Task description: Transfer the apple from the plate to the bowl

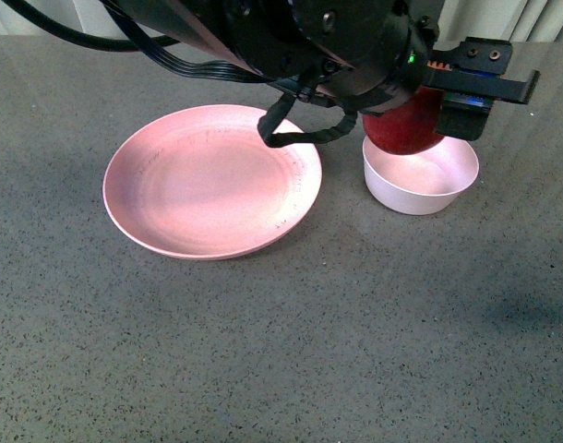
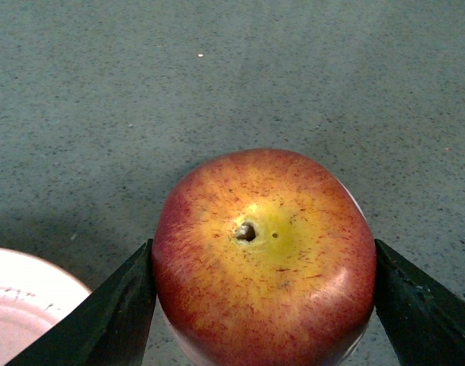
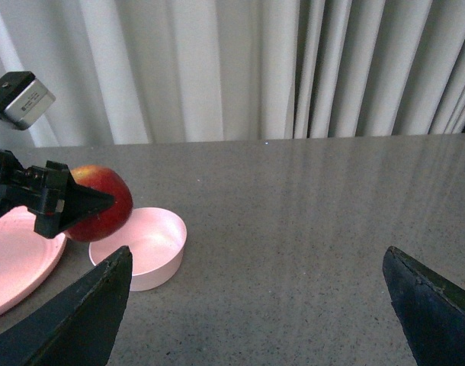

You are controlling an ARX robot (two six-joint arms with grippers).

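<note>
The left tool (image 2: 263,245) clamps the apple (image 1: 401,127) between its 2 fingers over the bowl (image 1: 406,199), beside the plate (image 1: 198,185). The right tool (image 3: 257,259) gapes wide, empty, above the counter (image 1: 355,351).

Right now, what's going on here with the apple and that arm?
The left gripper has the apple clamped between its fingers and holds it over the edge of the small pale bowl, not yet set down inside. The wide pink plate beside the bowl shows nothing on it. The right gripper is open and off to the side, touching nothing.
</note>
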